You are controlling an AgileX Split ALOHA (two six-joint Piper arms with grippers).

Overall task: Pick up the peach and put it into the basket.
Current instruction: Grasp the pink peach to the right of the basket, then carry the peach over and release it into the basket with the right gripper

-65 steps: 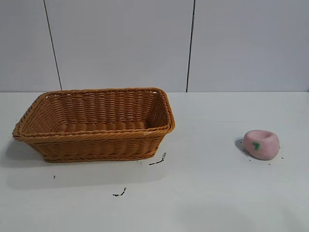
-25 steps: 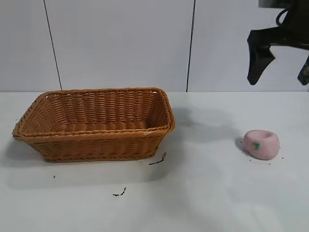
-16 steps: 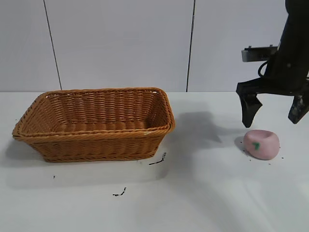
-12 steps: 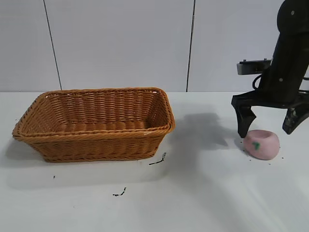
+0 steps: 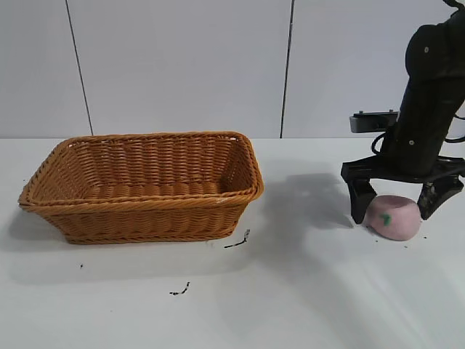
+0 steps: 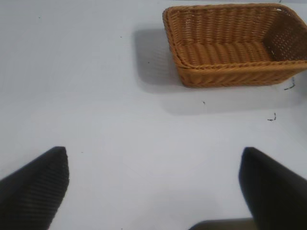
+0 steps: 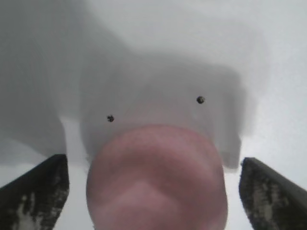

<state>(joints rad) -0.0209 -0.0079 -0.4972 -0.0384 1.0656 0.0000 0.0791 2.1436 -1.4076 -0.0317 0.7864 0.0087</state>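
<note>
The pale-pink peach (image 5: 393, 217) with a green leaf mark lies on the white table at the right. My right gripper (image 5: 392, 209) is open and stands low over it, one finger on each side, not touching. In the right wrist view the peach (image 7: 156, 177) fills the space between the two dark fingertips (image 7: 36, 191). The orange-brown woven basket (image 5: 145, 185) stands at the left, nothing in it; it also shows in the left wrist view (image 6: 235, 45). My left gripper (image 6: 153, 184) is open and held high over bare table, out of the exterior view.
Small dark specks (image 5: 237, 241) lie on the table in front of the basket, and two dark dots (image 7: 200, 99) lie beyond the peach. A pale wall rises behind the table.
My right arm has come down from the upper right with its gripper open, and its fingers now straddle the peach. The peach and the basket have not moved.
</note>
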